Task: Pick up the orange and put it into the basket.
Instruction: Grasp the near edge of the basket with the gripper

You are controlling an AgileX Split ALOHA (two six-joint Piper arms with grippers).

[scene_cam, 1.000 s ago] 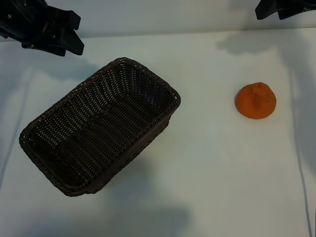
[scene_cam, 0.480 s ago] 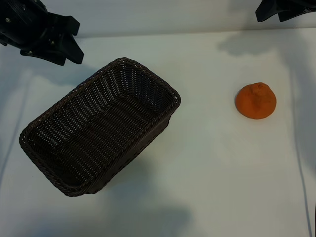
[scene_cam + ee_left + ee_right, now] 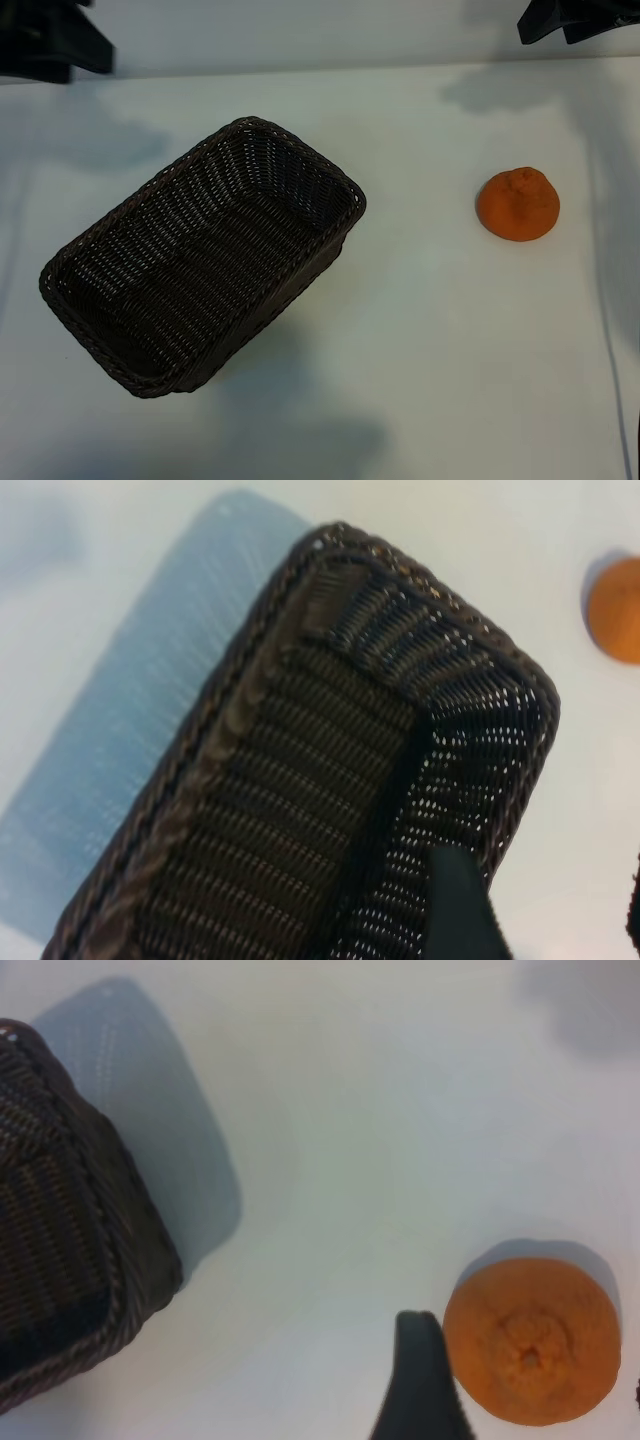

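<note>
The orange (image 3: 518,204) sits alone on the white table (image 3: 430,330), at the right side as I look at the rig, with its knobby top up. Nothing touches it. The basket (image 3: 200,255) lies well apart from it on the left side, turned at an angle to the table's edges, and I see nothing inside it.

The right gripper (image 3: 530,1400) hangs above the orange. In the right wrist view one dark finger (image 3: 420,1380) shows just beside the fruit, and the other is only a sliver at the picture's edge, so the jaws stand open with nothing between them. From the outside, only a dark part of this arm shows at the far right corner.

The left gripper (image 3: 540,910) is above the basket's corner. One finger (image 3: 462,905) shows in front of the woven wall, the other only at the edge; the jaws are open and hold nothing. The left arm's dark body (image 3: 50,40) is at the far left corner.
</note>
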